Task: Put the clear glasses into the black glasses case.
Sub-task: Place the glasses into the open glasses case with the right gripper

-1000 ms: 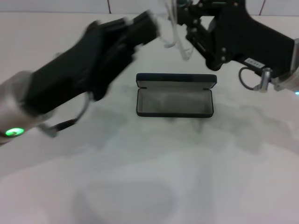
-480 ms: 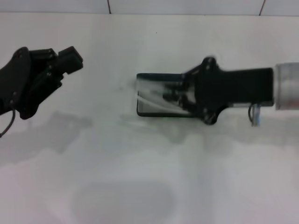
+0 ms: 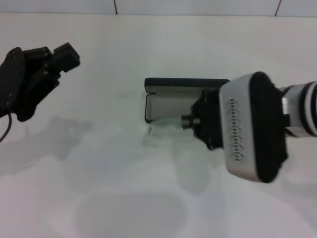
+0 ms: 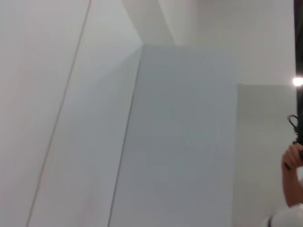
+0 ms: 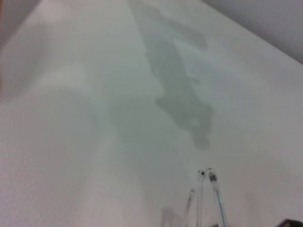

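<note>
The right gripper (image 3: 190, 120) hangs over the open black glasses case (image 3: 184, 94) near the table's (image 3: 148, 198) far edge. It seems clenched on the clear glasses (image 3: 163, 124). The left gripper (image 3: 62, 57) idles closed by the left edge.

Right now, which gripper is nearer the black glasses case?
The right. The right gripper is over the open black glasses case with the clear glasses; the left gripper hangs far off to its left.

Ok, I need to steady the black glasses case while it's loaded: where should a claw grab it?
Likely the left short end of the black glasses case, pinched across the open tray from above: that end is in the open, while the right arm covers the other. The left claw hangs on that side.
</note>
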